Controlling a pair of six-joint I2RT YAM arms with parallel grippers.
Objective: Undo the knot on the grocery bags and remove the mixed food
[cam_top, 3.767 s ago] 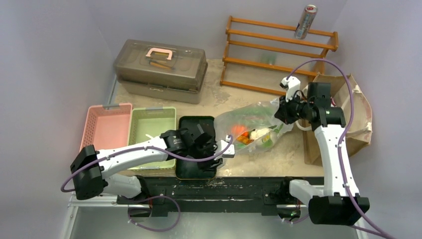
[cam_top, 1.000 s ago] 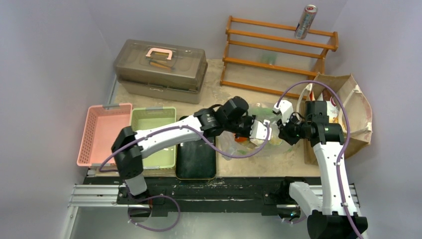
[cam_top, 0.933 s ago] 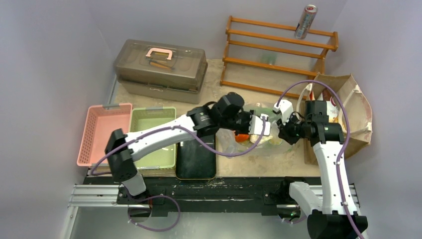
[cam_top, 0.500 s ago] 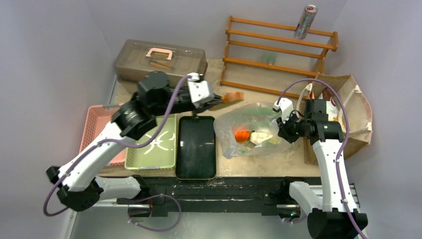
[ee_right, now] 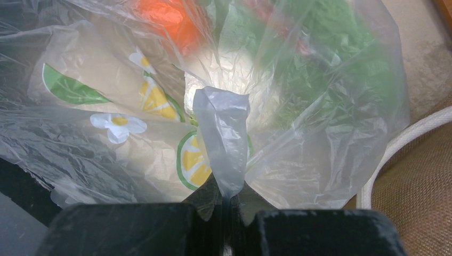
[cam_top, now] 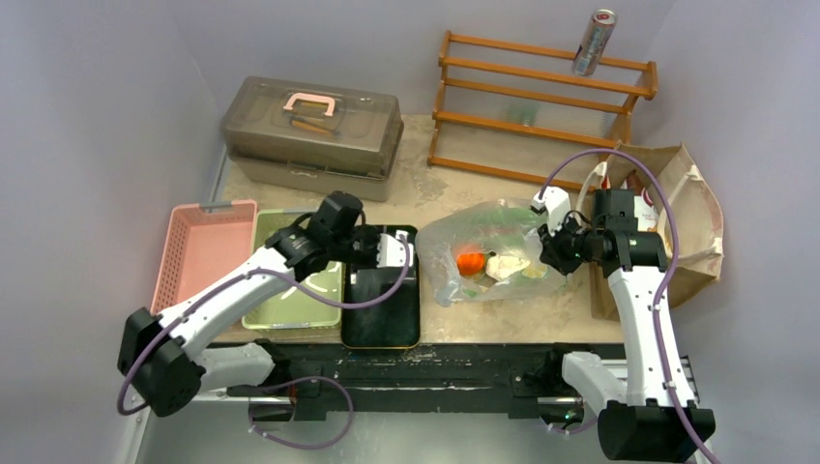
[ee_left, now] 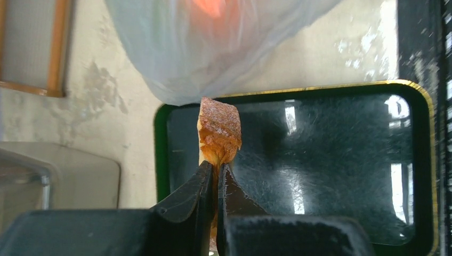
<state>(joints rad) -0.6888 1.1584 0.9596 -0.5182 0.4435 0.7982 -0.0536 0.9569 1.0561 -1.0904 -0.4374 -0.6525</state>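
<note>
Half a second back the left gripper (ee_left: 216, 168) was high at 1 o'clock of the tray (cam_top: 382, 314), near the case (cam_top: 309, 121). Now it hangs low over the tray's 12 o'clock end, clenched on one toast slice (ee_left: 219, 130). The right gripper (ee_right: 226, 194) came down earlier and is pinching a fold of the plastic bag (ee_right: 298, 106), which lies at the tray's 3 o'clock. Two bags are in view, with the paper bag (cam_top: 691, 222) at the plastic one's 3 o'clock. There are two baskets, a pink basket (cam_top: 198, 256) and a green basket (cam_top: 276, 314), and one each of tray, case, rack (cam_top: 541, 106) and can (cam_top: 593, 42).
</note>
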